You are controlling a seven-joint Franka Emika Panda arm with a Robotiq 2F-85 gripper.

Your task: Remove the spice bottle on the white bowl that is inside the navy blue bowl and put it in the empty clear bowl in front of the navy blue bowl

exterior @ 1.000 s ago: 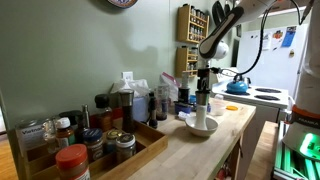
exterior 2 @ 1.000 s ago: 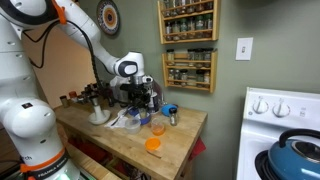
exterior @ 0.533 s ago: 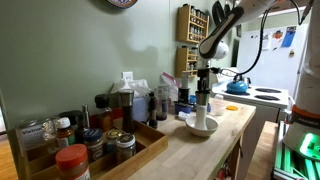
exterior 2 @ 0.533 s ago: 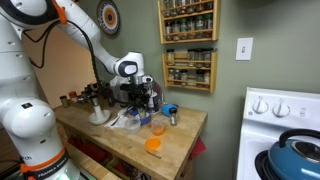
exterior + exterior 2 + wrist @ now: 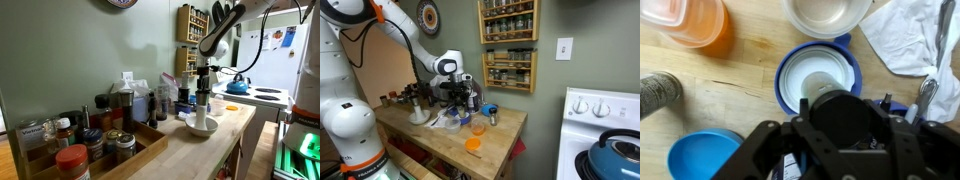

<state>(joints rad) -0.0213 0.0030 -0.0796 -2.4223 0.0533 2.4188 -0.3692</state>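
In the wrist view my gripper (image 5: 847, 112) is shut on the spice bottle (image 5: 845, 122), whose dark round cap fills the gap between the fingers. The bottle stands in the white bowl (image 5: 803, 70), which nests in the navy blue bowl (image 5: 782, 74). Just beyond them, at the top edge, is the clear bowl (image 5: 826, 33) with nothing in it. In both exterior views the gripper (image 5: 202, 96) (image 5: 461, 97) points straight down over the bowls (image 5: 201, 126) on the wooden counter. The bottle's lower part shows beyond the fingers.
An orange container (image 5: 695, 25) sits at the top left, a light blue lid (image 5: 702, 158) at the lower left, and a crumpled white cloth (image 5: 908, 35) with a utensil at the right. Jars and a wooden tray (image 5: 95, 150) crowd the counter; an orange lid (image 5: 473, 145) lies near its front edge.
The fingers have closed onto the spice bottle. The arm has stayed in the same place over the bowls.
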